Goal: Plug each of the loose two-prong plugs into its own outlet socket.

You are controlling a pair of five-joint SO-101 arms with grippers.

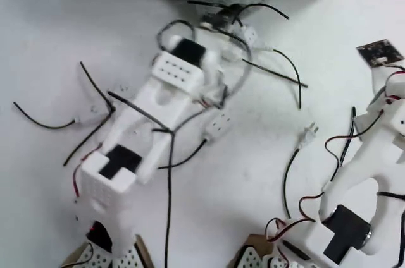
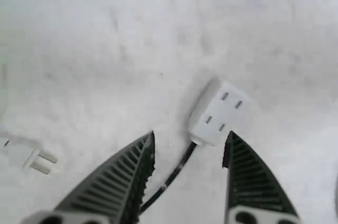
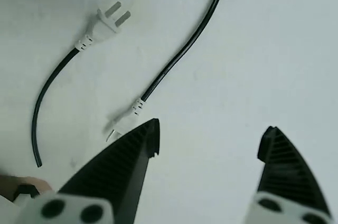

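A white outlet socket (image 2: 219, 114) with a black cord lies flat on the table, just ahead of my left gripper (image 2: 190, 135), which is open and holds nothing. A loose two-prong plug (image 2: 37, 159) lies off to one side of it. My right gripper (image 3: 213, 127) is open above the table. Beyond it lies a white plug (image 3: 105, 23) on a curved black cord, and a second plug (image 3: 124, 123) on a straight cord is partly hidden behind one finger (image 3: 127, 166). From above, two sockets (image 1: 218, 124) (image 1: 250, 34) and a plug (image 1: 309, 134) are visible.
The left arm (image 1: 145, 135) stretches across the middle of the white table (image 1: 50, 40), with the right arm (image 1: 373, 154) folded at the right edge. Loose black cords (image 1: 278, 66) cross the far middle, and another plug with its cord (image 1: 79, 119) lies near the right arm.
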